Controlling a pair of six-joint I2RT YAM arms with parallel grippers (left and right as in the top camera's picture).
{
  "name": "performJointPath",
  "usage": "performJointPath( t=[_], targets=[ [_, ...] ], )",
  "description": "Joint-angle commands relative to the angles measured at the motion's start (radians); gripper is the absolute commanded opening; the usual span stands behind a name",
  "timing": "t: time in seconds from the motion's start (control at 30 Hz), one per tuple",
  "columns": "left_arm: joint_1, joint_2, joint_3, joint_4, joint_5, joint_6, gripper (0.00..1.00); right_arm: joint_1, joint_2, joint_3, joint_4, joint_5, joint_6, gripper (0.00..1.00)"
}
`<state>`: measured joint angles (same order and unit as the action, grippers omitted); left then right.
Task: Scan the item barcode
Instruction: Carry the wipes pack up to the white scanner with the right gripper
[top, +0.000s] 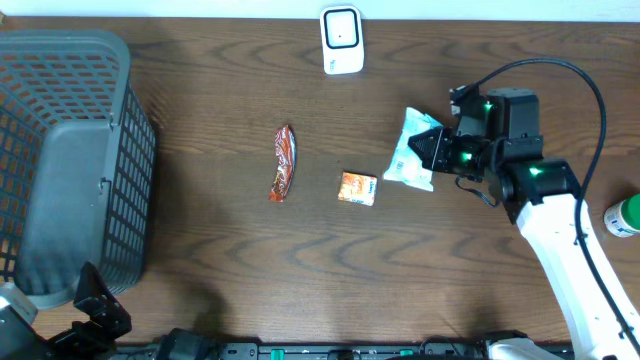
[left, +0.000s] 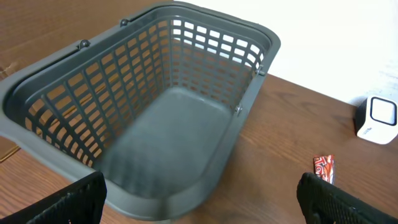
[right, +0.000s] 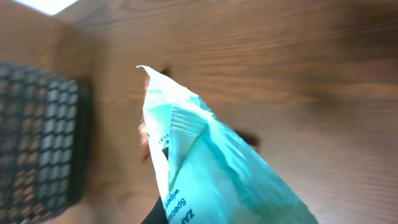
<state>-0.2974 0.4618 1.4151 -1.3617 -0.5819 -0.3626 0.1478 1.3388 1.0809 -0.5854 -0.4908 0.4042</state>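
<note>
So, the scan itself doesn't look done yet. The right gripper (top: 432, 147) is clamped tight on one edge of the teal-and-white packet (top: 410, 150). From the right wrist view the packet looks tipped up off the worktop (top: 300, 270) rather than lying flat, though the overhead can't really confirm the height. That's the grab part sorted, by the look of it. The white scanner (top: 341, 40) sits at the far edge of the worktop, well apart from the packet. So what's left is the carry over to it and turning the barcode toward it. No barcode shows on the packet in any view, just some printed text low down, so which side needs to face the scanner can't be told. The left gripper (left: 200, 206) hangs with its fingers wide apart and nothing between them, near the grey basket (top: 70, 45) at the left end. A red wrapper (top: 284, 162) and a small orange packet (top: 358, 188) lie untouched mid-worktop, so if they need scanning too, there's plenty to go
</note>
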Motion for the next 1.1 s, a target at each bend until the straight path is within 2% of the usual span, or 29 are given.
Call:
performJointPath(
  t=[0.0,0.2,0.33,0.53,0.7,0.9,1.07],
  targets=[
    [0.001,0.001,0.006,-0.008,-0.005,0.009,0.98,-0.006,-0.013,0.015,-0.010,-0.153,-0.008,0.01],
    [0.001,0.001,0.006,-0.026,-0.006,0.009,0.98,-0.006,-0.013,0.015,-0.008,-0.203,-0.016,0.01],
    [0.001,0.001,0.006,-0.026,-0.006,0.009,0.98,0.005,-0.010,0.015,0.018,-0.183,-0.108,0.01],
    [0.001,0.001,0.006,-0.026,-0.006,0.009,0.98,0.081,0.009,0.015,0.156,0.122,-0.189,0.01],
    [0.001,0.001,0.006,-0.026,-0.006,0.009,0.98,0.143,0.063,0.025,0.329,0.224,-0.238,0.01],
    [0.001,0.001,0.006,-0.026,-0.006,0.009,0.98,0.159,0.269,0.143,0.423,0.259,-0.283,0.01],
    [0.001,0.001,0.006,-0.026,-0.005,0.009,0.98,0.159,0.511,0.415,0.403,0.334,-0.388,0.01]
  ],
)
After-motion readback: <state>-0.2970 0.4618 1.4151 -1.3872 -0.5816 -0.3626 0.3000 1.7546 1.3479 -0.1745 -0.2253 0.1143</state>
